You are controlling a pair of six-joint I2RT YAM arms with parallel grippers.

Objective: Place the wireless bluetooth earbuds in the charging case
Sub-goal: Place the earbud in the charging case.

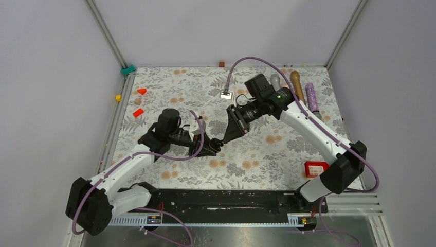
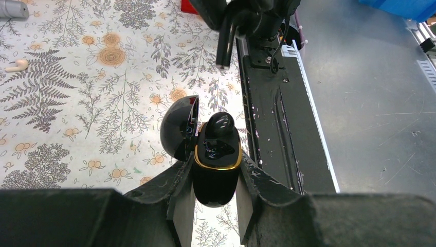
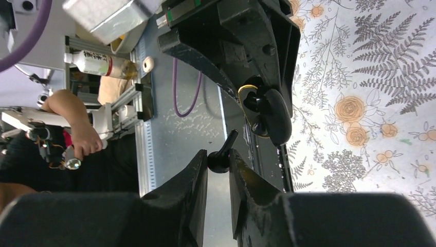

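The charging case [image 2: 217, 154] here is glossy black with a gold rim, not pale. Its lid [image 2: 180, 128] hangs open to the left. My left gripper [image 2: 216, 172] is shut on the case body and holds it above the middle of the table. One black earbud [image 2: 220, 123] sits in the case's far well. My right gripper [image 3: 218, 165] is shut on a second black earbud [image 3: 221, 158], its stem pointing toward the case [image 3: 267, 113] just ahead. That stem also shows in the left wrist view [image 2: 224, 46]. In the top view the two grippers [image 1: 213, 146] [image 1: 230, 135] meet at table centre.
A small cream earbud-like piece [image 2: 18, 65] lies on the floral cloth to the far left. Brown [image 1: 296, 80], purple [image 1: 312, 96] and grey [image 1: 275, 81] cylinders lie at the back right. A red box [image 1: 315, 168] is near right, red blocks [image 1: 138, 112] at left, and a black base rail [image 1: 221, 200] in front.
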